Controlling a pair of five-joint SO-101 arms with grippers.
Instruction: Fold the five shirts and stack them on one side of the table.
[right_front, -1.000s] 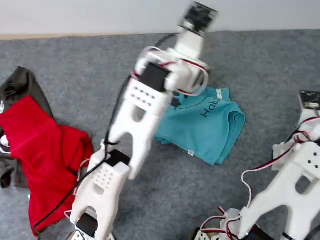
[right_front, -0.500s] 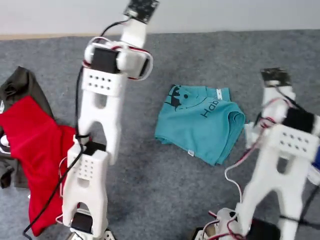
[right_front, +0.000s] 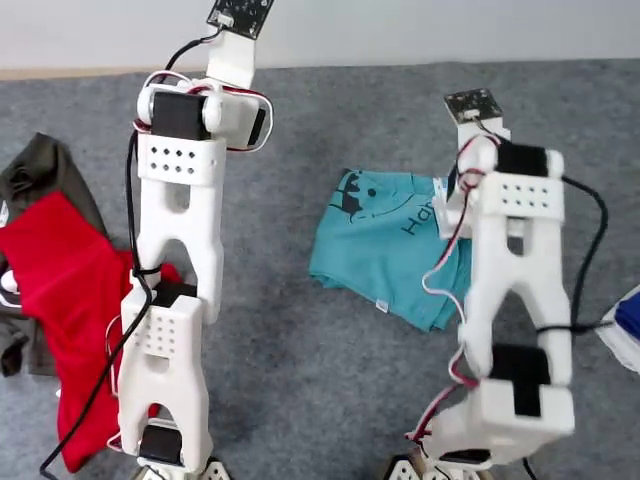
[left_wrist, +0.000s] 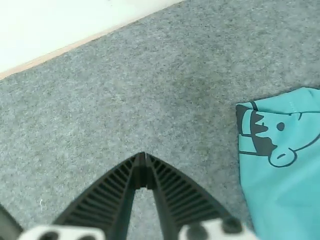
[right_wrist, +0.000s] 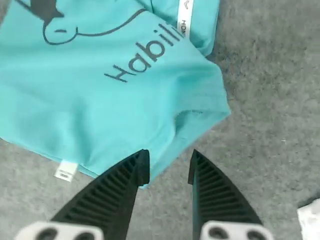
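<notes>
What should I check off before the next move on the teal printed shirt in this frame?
1. Right gripper open: ok, jaws apart.
2. Right gripper at the teal printed cotton shirt: ok, it hangs over the shirt's folded edge.
3. Left gripper free: ok, shut on nothing above the grey felt tabletop.
4. Teal shirt folded flat: not ok, one corner puckers.
5. Shirts stacked: not ok; the crumpled red shirt lies on a dark olive shirt, with the teal one apart.
</notes>
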